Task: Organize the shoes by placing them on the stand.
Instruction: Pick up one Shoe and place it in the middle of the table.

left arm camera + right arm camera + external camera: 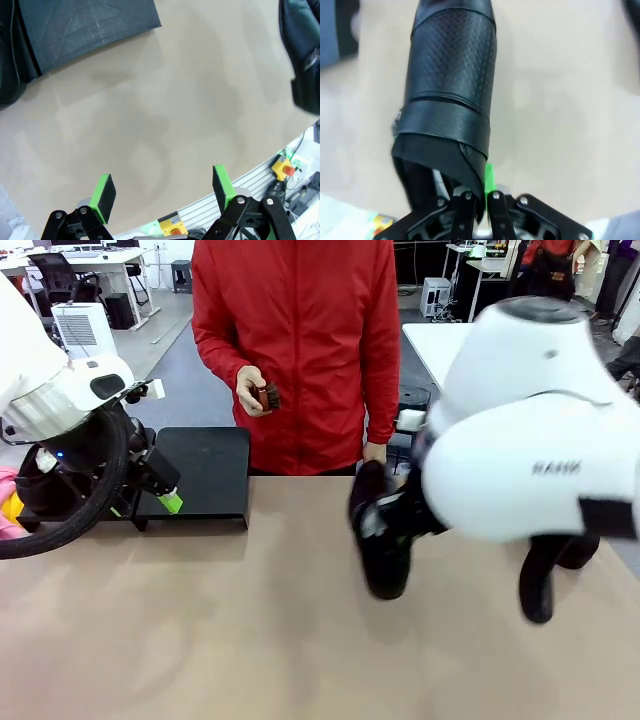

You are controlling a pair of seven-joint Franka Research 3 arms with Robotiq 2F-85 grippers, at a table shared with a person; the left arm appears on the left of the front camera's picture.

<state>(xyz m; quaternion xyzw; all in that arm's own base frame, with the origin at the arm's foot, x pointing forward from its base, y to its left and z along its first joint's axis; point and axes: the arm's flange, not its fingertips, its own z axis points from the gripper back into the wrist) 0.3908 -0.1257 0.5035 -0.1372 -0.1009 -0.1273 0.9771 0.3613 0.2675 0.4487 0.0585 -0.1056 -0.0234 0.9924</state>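
Got one black shoe (385, 540) (450, 75) pinched at its heel rim, right gripper (480, 192) pressed together on the leather, well right of the stand (205, 470), over the table (250, 640). Left gripper (164, 192) spread wide, holding nothing, at the stand's front-left edge. Behind the stand: person's hand (252, 390) with brown brush (268, 396).
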